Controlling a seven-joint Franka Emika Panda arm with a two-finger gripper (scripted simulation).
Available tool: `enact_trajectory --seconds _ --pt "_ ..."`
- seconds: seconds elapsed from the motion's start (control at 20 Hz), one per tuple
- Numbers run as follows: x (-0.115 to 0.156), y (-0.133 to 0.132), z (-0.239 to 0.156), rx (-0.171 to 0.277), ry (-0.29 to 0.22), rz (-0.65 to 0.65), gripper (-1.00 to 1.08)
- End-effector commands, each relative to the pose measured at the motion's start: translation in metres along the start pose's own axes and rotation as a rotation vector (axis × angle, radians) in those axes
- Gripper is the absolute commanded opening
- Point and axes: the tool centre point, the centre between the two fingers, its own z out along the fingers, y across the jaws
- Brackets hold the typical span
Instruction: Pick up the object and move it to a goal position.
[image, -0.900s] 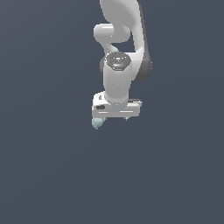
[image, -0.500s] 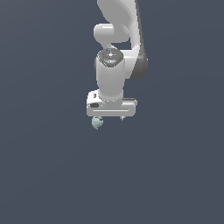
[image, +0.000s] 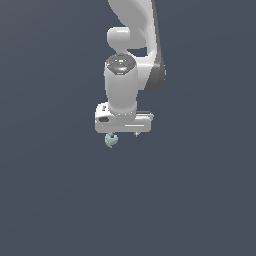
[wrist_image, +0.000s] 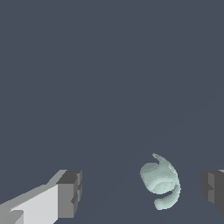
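Note:
The object (wrist_image: 159, 180) is a small pale mint-teal lumpy blob lying on the dark floor. In the wrist view it sits between my two dark finger pads (wrist_image: 71, 193), nearer the farther pad and touching neither. My gripper (wrist_image: 142, 192) is open around it. From the exterior view, the object (image: 111, 140) peeks out just below the white hand, under its end on the exterior view's left. The gripper (image: 123, 134) is mostly hidden under the hand.
The white arm (image: 131, 60) rises straight up behind the hand. A plain dark grey floor (image: 200, 200) surrounds everything, with no other objects or edges in view.
The hand has shifted toward the exterior view's left, bringing it more squarely over the object. The object has stayed where it was.

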Motion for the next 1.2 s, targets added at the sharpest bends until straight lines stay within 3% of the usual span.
enact_trajectory --seconds 0.0,1.15 --pt "-0.002 0.003 0.003 0.000 0.000 -0.014 1.00" --pt "-0.065 0.063 0.074 0.002 -0.004 -0.365 1.00"
